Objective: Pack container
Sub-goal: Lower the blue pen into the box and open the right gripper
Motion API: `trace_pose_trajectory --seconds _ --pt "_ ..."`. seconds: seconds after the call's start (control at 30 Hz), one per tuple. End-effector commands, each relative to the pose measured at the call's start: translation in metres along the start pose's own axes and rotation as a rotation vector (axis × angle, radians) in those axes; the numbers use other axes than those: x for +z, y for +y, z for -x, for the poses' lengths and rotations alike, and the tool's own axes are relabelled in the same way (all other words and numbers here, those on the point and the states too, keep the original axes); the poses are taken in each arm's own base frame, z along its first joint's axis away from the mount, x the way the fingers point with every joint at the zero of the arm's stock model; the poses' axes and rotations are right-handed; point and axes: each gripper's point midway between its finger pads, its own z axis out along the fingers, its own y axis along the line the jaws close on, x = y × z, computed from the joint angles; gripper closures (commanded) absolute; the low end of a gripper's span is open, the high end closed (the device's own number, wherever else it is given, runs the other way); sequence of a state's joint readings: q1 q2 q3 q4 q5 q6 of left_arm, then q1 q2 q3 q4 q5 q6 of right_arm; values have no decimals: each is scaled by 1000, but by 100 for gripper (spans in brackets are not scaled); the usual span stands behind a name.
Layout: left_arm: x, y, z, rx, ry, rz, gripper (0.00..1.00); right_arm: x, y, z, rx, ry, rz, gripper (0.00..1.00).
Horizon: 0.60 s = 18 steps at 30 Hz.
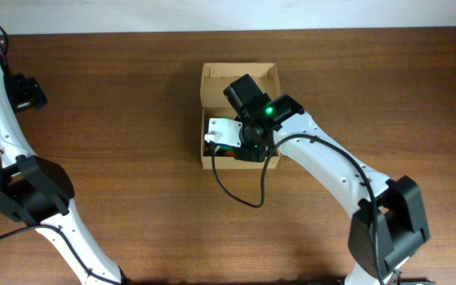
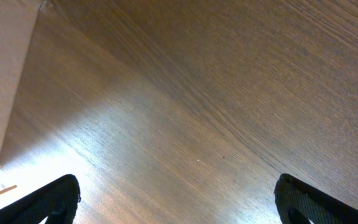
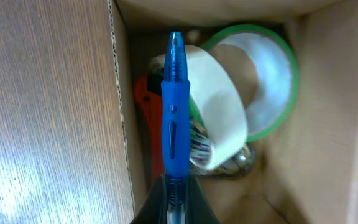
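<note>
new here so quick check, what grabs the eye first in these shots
A blue pen clamped in the right gripper hangs over the open box. Inside the box lie a white tape roll and a green tape roll.

There is one cardboard box (image 1: 214,89). Two tape rolls: one white tape roll (image 3: 224,121), one green-rimmed tape roll (image 3: 272,74). One blue pen (image 3: 173,118), one red item (image 3: 143,102).

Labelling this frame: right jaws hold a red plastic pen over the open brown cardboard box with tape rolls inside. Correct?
The colour is wrong: the plastic pen is blue, not red. The right wrist view shows it in the jaws of the right gripper over the open brown cardboard box with tape rolls inside.
</note>
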<state>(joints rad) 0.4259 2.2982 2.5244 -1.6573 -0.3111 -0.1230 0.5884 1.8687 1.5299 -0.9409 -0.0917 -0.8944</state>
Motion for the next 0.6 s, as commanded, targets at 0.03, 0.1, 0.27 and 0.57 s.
trace_pose_trajectory --seconds 0.03,0.1,0.27,0.57 --pt "-5 4 -1 6 -9 5 0 10 5 6 -7 -14 43 96" --pt "-5 4 -1 6 -9 5 0 14 7 5 -5 -6 54 96" --pt "-5 4 -1 6 -9 5 0 16 17 6 0 -19 106 96" --pt "-5 4 -1 6 -9 5 0 16 21 3 26 -7 121 67"
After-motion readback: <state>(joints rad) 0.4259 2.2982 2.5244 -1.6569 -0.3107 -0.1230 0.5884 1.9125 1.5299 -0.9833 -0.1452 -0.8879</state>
